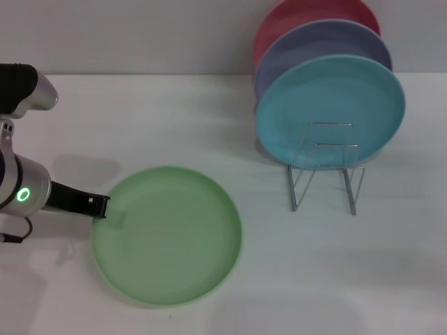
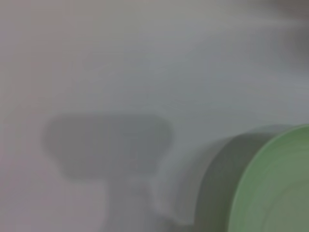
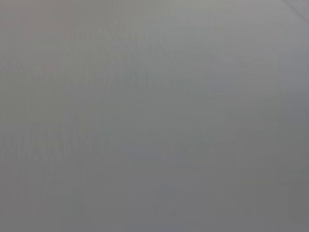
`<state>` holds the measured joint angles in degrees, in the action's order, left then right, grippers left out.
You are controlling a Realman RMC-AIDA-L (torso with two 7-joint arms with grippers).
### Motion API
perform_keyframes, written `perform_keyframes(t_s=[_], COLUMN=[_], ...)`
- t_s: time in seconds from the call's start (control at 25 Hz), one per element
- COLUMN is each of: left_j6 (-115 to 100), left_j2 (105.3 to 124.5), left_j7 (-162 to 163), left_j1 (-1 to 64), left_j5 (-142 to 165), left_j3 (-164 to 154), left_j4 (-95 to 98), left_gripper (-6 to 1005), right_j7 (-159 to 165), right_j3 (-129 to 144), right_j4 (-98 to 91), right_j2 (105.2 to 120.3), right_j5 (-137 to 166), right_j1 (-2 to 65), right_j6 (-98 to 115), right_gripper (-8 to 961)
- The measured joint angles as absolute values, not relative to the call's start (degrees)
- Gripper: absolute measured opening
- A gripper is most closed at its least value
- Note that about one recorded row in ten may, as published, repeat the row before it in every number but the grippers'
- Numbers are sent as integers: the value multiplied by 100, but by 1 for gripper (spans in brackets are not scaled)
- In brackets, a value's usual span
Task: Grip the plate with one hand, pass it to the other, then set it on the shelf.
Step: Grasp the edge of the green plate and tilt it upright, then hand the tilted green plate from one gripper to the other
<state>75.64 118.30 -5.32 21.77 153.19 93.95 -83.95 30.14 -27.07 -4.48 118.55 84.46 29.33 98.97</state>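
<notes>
– Green plate (image 1: pixel 167 235) lies flat on the table (image 1: pixel 174 118), left claw (image 1: pixel 105 206) at its rim.
– Grabbing it?
– Can't tell. First step: pinch the rim, lift, pass it over.

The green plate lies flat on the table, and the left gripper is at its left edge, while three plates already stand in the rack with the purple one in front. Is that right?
Not quite: the head view shows the blue plate in front, with the purple plate behind it. The rest holds: the green plate lies flat, the left gripper is at its left edge, and three plates stand in the rack.
</notes>
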Motion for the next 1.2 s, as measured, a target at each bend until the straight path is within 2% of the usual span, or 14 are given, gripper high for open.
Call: perform_keyframes(t_s=[0.52,0.88,1.2], left_j6=[6945,5467,3385], left_j2=[11835,11835,11849], left_j7=[-750,-991,-2334], left_j1=[1942,1586,1101], left_j5=[15069,14835,13355], left_j3=[9596,9556,9375], left_j4=[-8529,-8523,-8104], left_gripper=[27,29,30], right_j7=[3016,3021,3023], right_j3=[-2703,-2676,-2656], right_j4=[-448,-448,-448], right_j2=[11867,11865,11865], right_j5=[8447,8446,8473], right_j1=[2921,2918,2920], right_j6=[9896,9852,9821], right_gripper=[657,657,657])
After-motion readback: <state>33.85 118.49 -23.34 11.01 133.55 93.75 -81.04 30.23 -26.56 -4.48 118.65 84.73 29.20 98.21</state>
